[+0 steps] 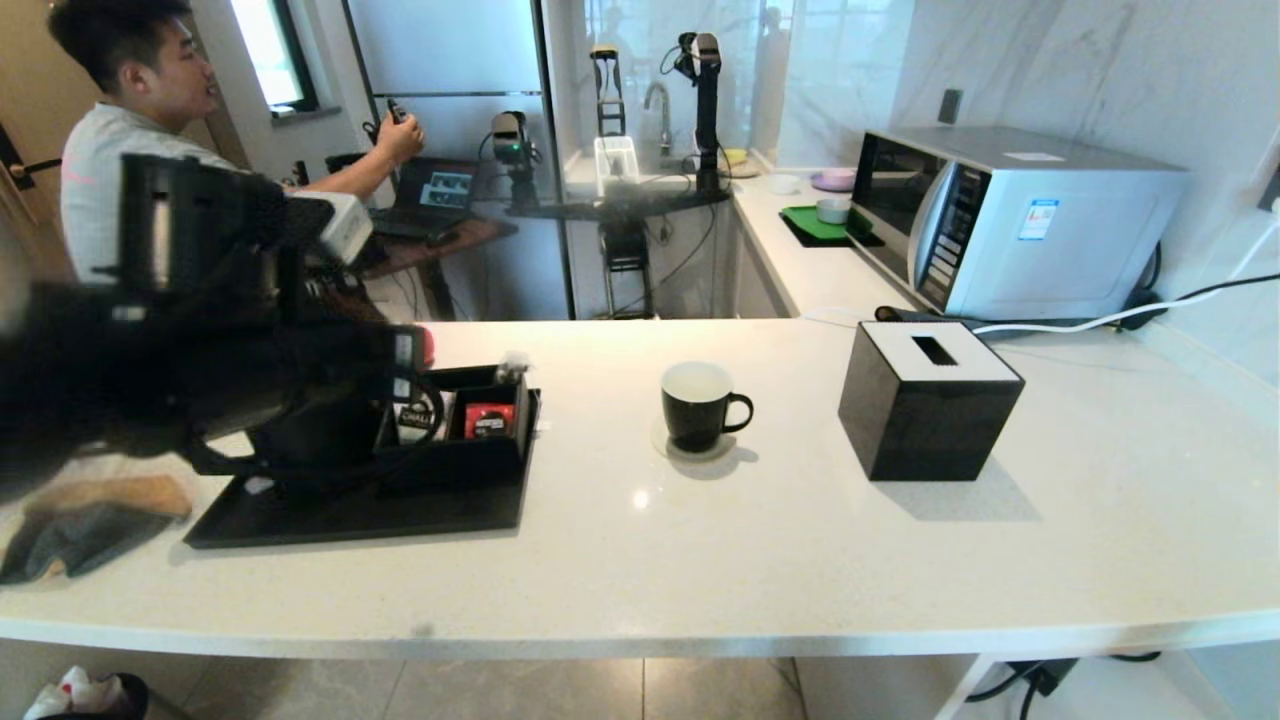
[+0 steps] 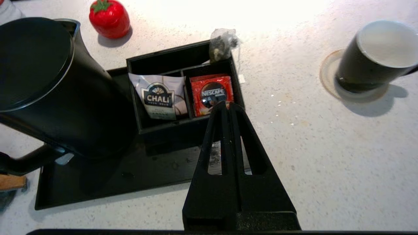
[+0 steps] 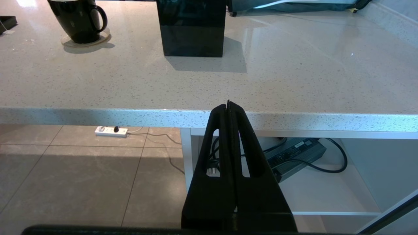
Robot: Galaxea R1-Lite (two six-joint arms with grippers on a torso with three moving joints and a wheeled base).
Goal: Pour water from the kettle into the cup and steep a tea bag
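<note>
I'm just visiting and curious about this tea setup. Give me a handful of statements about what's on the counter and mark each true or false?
1. The cup stands on a round coaster. True.
2. The left gripper holds the tea bag. False: it is shut and empty, above the compartment box; the bag sits at the box's far corner.
3. The kettle stands on the black tray. True.
4. The kettle's lid is off. False: it is on.
5. The right gripper is shut on nothing, off the counter's near edge. True.

Daylight from the far windows glares off the table (image 2: 228, 13); shadows fall toward the near edge. The left arm (image 1: 150, 370) smears, perhaps motion-blurred.
</note>
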